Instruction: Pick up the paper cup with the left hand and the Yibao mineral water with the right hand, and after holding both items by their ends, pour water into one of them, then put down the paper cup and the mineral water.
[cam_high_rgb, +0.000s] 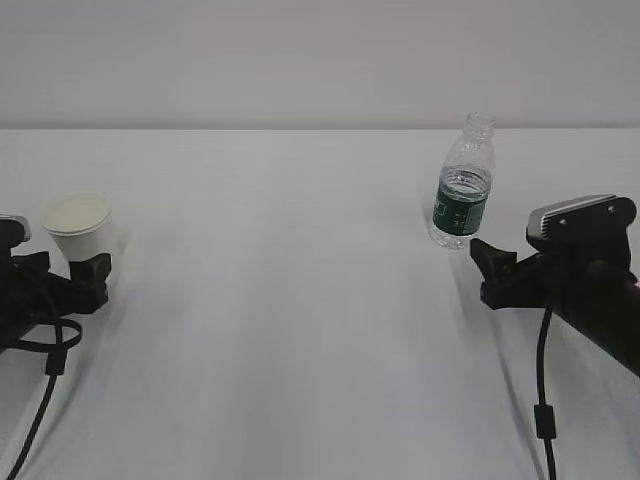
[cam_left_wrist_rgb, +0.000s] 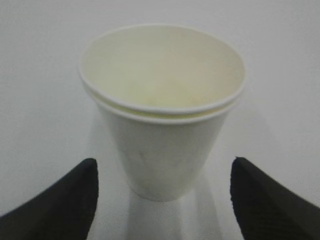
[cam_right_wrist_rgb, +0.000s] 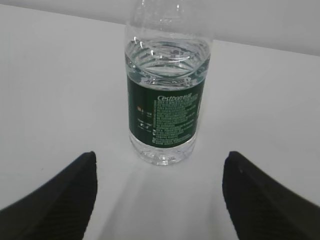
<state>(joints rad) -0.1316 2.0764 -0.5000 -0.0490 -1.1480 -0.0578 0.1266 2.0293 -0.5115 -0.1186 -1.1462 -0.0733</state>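
Observation:
The paper cup (cam_high_rgb: 77, 222) stands upright on the white table at the far left, white with a cream inside; a second rim line shows just under its top rim. My left gripper (cam_high_rgb: 62, 268) is open, its jaws either side of the cup's base, not touching it. In the left wrist view the cup (cam_left_wrist_rgb: 162, 115) fills the middle between the open gripper's (cam_left_wrist_rgb: 163, 162) black fingertips (cam_left_wrist_rgb: 75, 200). The Yibao mineral water (cam_high_rgb: 464, 185) stands upright at the right, uncapped, partly full. My right gripper (cam_high_rgb: 480, 270) is open just in front of it. In the right wrist view the bottle (cam_right_wrist_rgb: 165, 105) stands just beyond the open gripper (cam_right_wrist_rgb: 160, 156).
The white table (cam_high_rgb: 300, 300) runs back to a pale wall. Black cables hang from both arms at the left (cam_high_rgb: 45, 390) and right (cam_high_rgb: 545, 400) near the front edge.

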